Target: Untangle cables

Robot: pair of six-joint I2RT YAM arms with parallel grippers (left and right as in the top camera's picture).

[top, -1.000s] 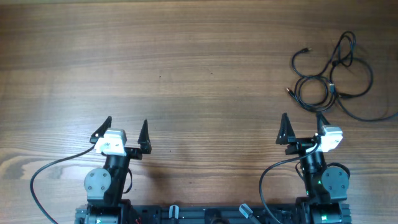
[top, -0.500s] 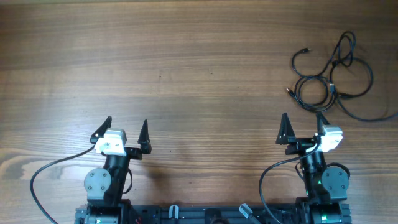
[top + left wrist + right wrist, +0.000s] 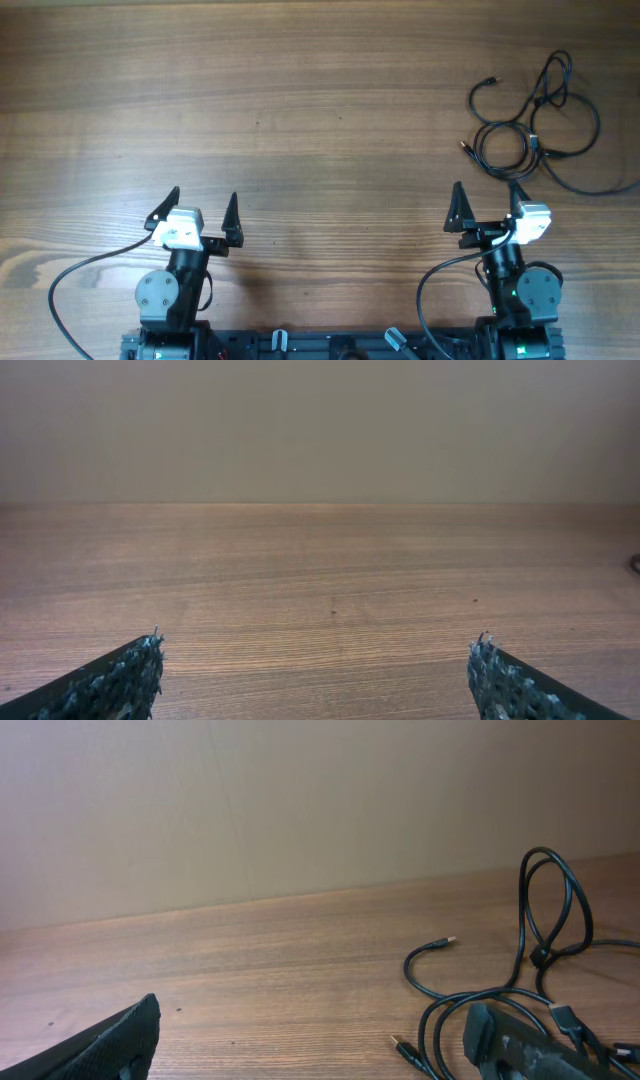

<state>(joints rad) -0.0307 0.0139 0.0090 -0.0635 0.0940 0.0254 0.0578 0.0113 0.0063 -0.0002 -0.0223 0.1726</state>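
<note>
Left gripper (image 3: 204,195): near-left over table (image 3: 320,100), fingers wide apart, holding nothing. Right gripper (image 3: 486,192): near-right, fingers wide apart, holding nothing. Cables (image 3: 536,143): far-right on table, just beyond right gripper; tangled loops, long axis near-to-far, two plug ends on left side, one strand running off right edge.

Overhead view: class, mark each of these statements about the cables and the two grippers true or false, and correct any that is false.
1. The cables lie near the right edge of the table. True.
2. The left gripper is shut on a cable. False: it stands open and empty, far from the cables.
3. The right gripper is the nearer of the two to the cables. True.
4. The cables lie in separate straight lines. False: they loop and cross one another in a single tangle.
</note>
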